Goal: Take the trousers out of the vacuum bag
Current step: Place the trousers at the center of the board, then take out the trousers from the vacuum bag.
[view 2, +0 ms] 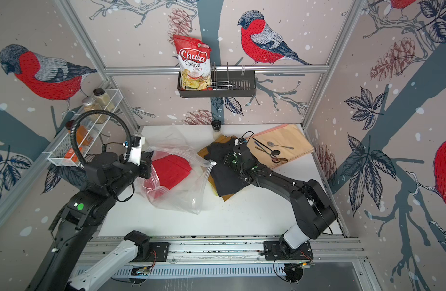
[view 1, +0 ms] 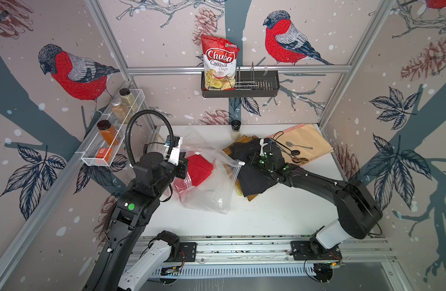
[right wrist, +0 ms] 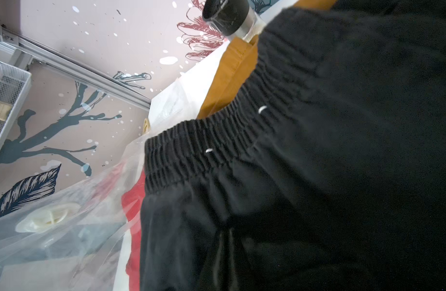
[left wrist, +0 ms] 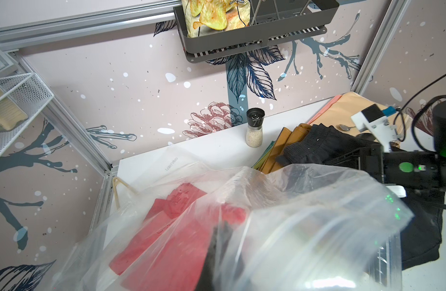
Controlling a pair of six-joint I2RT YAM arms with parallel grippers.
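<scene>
The vacuum bag point(view 1: 211, 194) point(view 2: 186, 196) lies crumpled at the table's middle left, its white zip slider point(view 1: 241, 163) at the mouth. Red trousers point(view 1: 199, 168) point(left wrist: 166, 239) are still inside it. My left gripper point(view 1: 184, 168) point(left wrist: 216, 254) is shut on the bag's plastic, which drapes over its fingers. To the bag's right lie dark trousers point(view 1: 252, 179) point(right wrist: 317, 151) on mustard trousers point(view 1: 250, 197) point(left wrist: 282, 148). My right gripper point(view 1: 253, 163) point(right wrist: 224, 252) is shut on the dark fabric just below the elastic waistband. The bag's white valve point(right wrist: 48, 218) shows in the right wrist view.
A peach cloth point(view 1: 307, 141) bearing spoons lies at the back right. A grinder point(view 1: 235, 129) stands against the back wall. A chips bag point(view 1: 219, 63) sits in the black wall basket point(view 1: 264, 87). A wire rack point(view 1: 111, 136) of spice jars hangs on the left wall.
</scene>
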